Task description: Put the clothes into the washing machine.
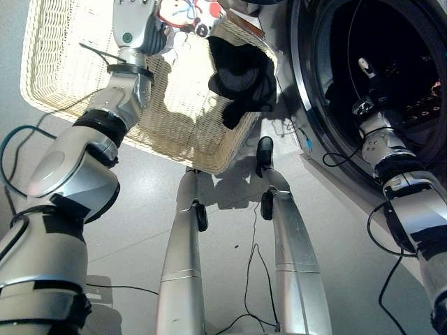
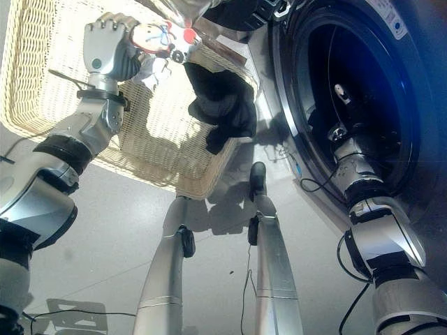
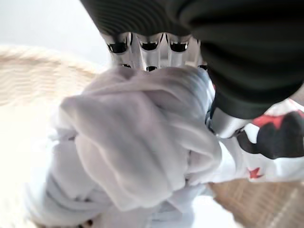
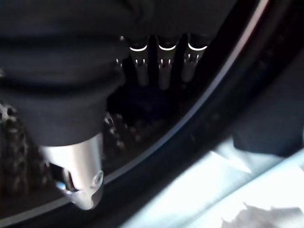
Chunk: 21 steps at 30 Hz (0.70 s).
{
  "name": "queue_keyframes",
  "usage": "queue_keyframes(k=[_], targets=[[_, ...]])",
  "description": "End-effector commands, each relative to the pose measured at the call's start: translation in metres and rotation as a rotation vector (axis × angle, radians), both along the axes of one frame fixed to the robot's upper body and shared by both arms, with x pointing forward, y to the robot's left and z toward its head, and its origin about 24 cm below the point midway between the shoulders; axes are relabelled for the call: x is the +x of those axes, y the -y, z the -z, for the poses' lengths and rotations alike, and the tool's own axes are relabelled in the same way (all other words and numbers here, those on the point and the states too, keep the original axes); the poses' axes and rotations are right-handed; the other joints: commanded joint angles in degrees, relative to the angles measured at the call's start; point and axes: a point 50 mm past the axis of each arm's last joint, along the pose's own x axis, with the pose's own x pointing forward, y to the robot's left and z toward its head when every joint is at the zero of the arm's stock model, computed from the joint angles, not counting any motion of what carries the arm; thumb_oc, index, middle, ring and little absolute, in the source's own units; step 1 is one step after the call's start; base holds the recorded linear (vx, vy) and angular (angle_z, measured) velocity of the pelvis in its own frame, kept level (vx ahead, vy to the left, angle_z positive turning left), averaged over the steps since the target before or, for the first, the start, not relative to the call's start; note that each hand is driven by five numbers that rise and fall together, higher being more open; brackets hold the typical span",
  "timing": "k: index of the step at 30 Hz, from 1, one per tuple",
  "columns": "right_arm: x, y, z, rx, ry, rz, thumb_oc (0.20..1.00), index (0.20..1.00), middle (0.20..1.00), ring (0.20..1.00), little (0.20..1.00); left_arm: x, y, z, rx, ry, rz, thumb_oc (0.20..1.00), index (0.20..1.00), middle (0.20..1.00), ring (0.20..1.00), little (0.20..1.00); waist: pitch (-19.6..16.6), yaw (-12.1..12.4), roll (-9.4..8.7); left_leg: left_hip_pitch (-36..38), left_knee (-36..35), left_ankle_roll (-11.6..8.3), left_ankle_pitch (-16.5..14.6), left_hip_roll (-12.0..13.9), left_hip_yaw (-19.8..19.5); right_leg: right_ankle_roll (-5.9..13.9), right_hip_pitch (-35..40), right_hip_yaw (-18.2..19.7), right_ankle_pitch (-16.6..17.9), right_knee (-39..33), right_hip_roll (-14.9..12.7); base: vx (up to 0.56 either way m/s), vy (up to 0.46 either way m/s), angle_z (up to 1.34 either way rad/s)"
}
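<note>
The left hand (image 2: 105, 45) is curled tight around a bunched white garment (image 3: 137, 142) with red and black print, holding it over the wicker basket (image 1: 63, 77), which sits on the floor beside the washing machine (image 2: 293, 70). A dark garment (image 1: 241, 77) lies draped over the basket's rim nearest the machine. Further out, the right hand (image 4: 161, 61) reaches into the machine's dark drum (image 1: 398, 63), its fingers fairly straight and holding nothing that can be seen. The white cloth is soft, crumpled and loosely bundled, with folds hanging below the grip. Those trailing folds could catch on the basket's rim or the door edge during the carry across, and a loose bundle may slip from the fingers and land on the floor.
</note>
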Motion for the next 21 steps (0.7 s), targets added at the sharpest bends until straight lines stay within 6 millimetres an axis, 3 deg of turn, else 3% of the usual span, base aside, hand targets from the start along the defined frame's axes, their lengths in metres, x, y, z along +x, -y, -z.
queue_keyframes(k=[1, 5, 9, 14, 21], targets=[[-0.011, -0.007, 0.029, 0.055, 0.013, -0.009, 1.0, 1.0, 1.0, 1.0, 1.0, -0.005, -0.006, 0.027, -0.218, 0.045, 0.127, 0.2, 0.2, 0.2, 0.2, 0.2, -1.0, 1.0, -0.74, 0.4, 6.2, -4.28, -8.9, -0.2, -0.6, 4.58, 4.6, -1.8, 6.4, -11.6, 3.2, -0.02, -0.057, -0.04], [-0.026, -0.023, 0.047, 0.094, 0.03, -0.038, 1.0, 1.0, 1.0, 1.0, 1.0, -0.021, -0.001, 0.066, -0.38, 0.118, 0.252, 0.2, 0.2, 0.2, 0.2, 0.2, -1.0, 1.5, -0.77, 0.5, 6.0, -3.88, -8.9, -0.7, -1.0, 4.32, 4.8, -2.1, 6.0, -11.5, 3.4, -0.01, -0.021, -0.02], [-0.038, -0.033, 0.049, 0.113, 0.077, -0.062, 1.0, 1.0, 1.0, 1.0, 1.0, -0.037, 0.015, 0.09, -0.437, 0.181, 0.369, 0.2, 0.2, 0.2, 0.2, 0.2, -1.0, 2.1, -0.54, 0.6, 6.1, -3.34, -9.0, -1.0, -1.5, 4.29, 5.2, -2.5, 5.7, -11.1, 3.3, -0.01, -0.034, 0.02], [-0.051, -0.049, 0.034, 0.064, 0.169, -0.097, 1.0, 1.0, 1.0, 1.0, 1.0, -0.057, 0.033, 0.101, -0.476, 0.237, 0.514, 0.2, 0.2, 0.2, 0.2, 0.2, -1.0, 3.0, -0.36, 1.1, 6.0, -2.7, -8.9, -1.7, -2.1, 4.54, 5.8, -3.1, 5.9, -11.0, 3.0, -0.01, -0.053, 0.03], [-0.067, -0.071, 0.021, -0.038, 0.258, -0.155, 1.0, 1.0, 1.0, 1.0, 1.0, -0.076, 0.057, 0.095, -0.389, 0.243, 0.676, 0.2, 0.2, 0.2, 0.2, 0.2, -1.0, 3.3, -0.1, 2.0, 6.1, -2.23, -8.5, -2.3, -2.1, 4.91, 6.7, -3.6, 6.4, -10.9, 2.4, 0.0, -0.028, 0.06]])
